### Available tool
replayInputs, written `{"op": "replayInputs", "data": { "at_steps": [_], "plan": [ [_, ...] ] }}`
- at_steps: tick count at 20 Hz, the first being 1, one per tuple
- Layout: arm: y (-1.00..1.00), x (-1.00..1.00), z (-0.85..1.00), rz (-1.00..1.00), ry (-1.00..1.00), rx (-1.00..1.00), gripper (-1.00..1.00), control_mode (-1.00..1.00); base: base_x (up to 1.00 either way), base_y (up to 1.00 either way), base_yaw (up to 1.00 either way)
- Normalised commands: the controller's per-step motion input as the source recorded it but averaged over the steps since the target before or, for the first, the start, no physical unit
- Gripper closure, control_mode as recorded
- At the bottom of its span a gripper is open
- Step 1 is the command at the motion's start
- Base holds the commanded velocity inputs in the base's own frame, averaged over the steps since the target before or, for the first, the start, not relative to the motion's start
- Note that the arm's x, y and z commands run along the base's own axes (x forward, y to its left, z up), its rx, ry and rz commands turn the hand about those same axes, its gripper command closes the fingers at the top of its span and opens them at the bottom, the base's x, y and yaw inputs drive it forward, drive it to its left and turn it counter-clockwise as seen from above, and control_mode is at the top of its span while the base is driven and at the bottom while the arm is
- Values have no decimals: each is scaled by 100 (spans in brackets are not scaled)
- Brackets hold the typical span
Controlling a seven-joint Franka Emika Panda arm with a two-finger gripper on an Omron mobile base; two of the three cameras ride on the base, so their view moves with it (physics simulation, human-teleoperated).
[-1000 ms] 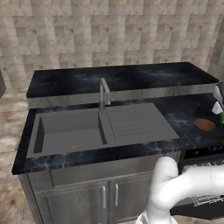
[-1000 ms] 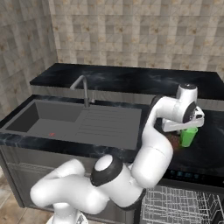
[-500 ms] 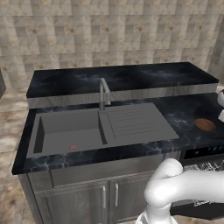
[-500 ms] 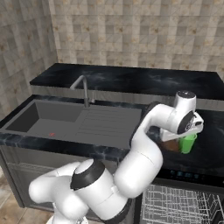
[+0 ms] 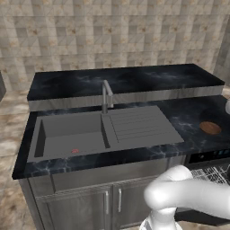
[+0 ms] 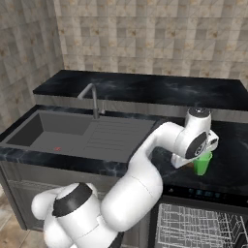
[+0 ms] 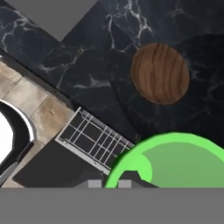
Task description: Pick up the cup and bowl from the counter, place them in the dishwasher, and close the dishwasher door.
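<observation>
Left base view: the bowl rests on the black bench. Right base view: the pincer is clamped on the green cup, lifted above the bench. Hand view: the cup's rim sits at the fingertips, the bowl beyond it, the dishwasher rack beside.

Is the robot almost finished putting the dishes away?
Not yet. Nothing is in the dishwasher: its white rack shows bare. The gripper is shut on the green cup, held up above the counter. The brown bowl sits on the counter, and the dishwasher door is open, so both wait.
</observation>
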Motion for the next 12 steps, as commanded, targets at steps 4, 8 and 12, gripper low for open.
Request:
{"op": "replayInputs", "data": {
  "at_steps": [4,8,12],
  "plan": [
    [9,-57,0,19,-4,-7,100,-100,0,0,0],
    [0,-53,0,17,-5,-9,100,-100,0,0,0],
    [9,-28,-4,20,-3,-14,100,-100,0,0,0]
  ]
}}
